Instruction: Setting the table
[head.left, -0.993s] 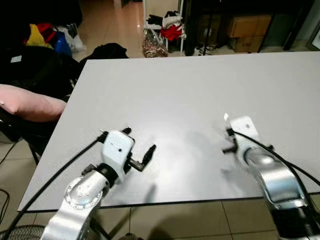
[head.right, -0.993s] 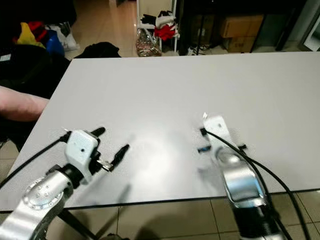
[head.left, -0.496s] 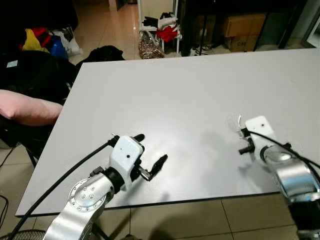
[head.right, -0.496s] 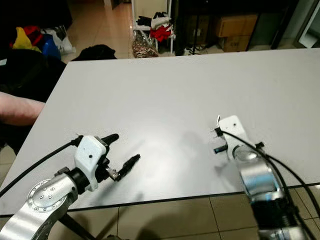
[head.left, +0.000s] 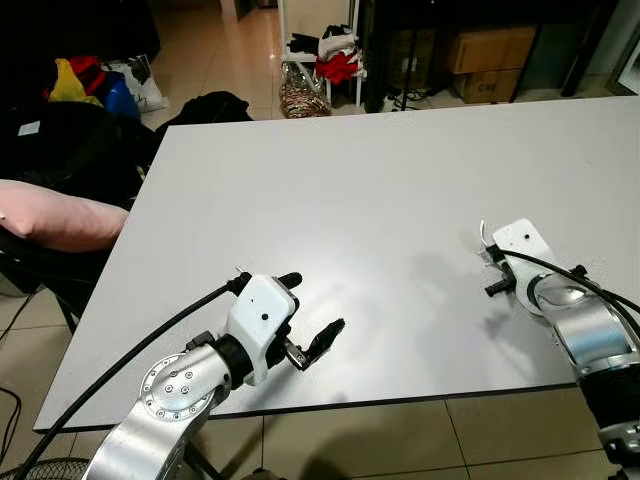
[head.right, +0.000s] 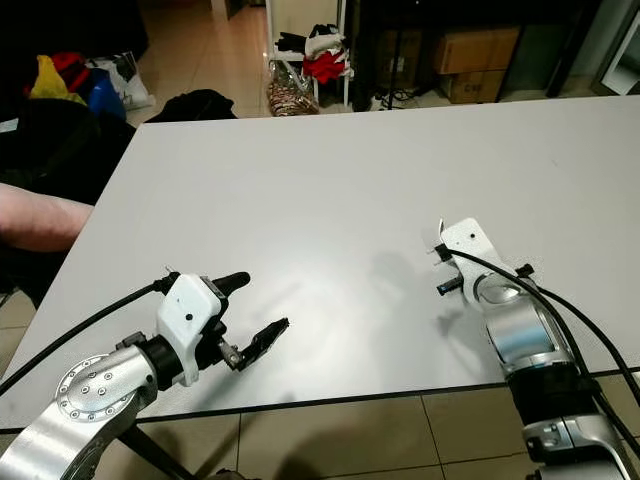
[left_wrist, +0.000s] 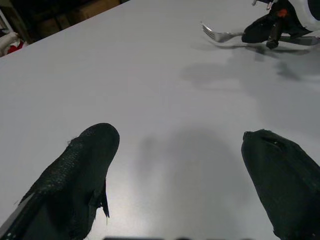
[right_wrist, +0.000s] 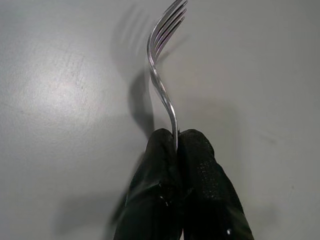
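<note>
**One fork in hand, and a table with nothing set yet**

The big grey table (head.left: 380, 190) has no plates, cups or napkins on it. So the job of setting the table looks like it is only starting.

The right gripper (right_wrist: 176, 137) holds a silver fork (right_wrist: 161, 75). Its two black fingers are pressed tight together around the fork's handle. The fork's prongs stick out in front, just above the table top, and a shadow of the fork lies on the grey surface right under it. I cannot tell if the prongs touch the table or float a little over it. From the head camera, this gripper is over the table near its front edge, on the robot's right side.

The left gripper (head.left: 305, 325) is also over the table near the front edge, on the robot's left side, well apart from the fork. Its two fingers (left_wrist: 82, 165) are spread wide and hold nothing.

A pink cushion (head.left: 55, 215) sits off the table's left side. Boxes and clothes lie on the floor past the table's far edge.

What seems left: put the fork down on the table, let go, then bring everything else a place needs.
</note>
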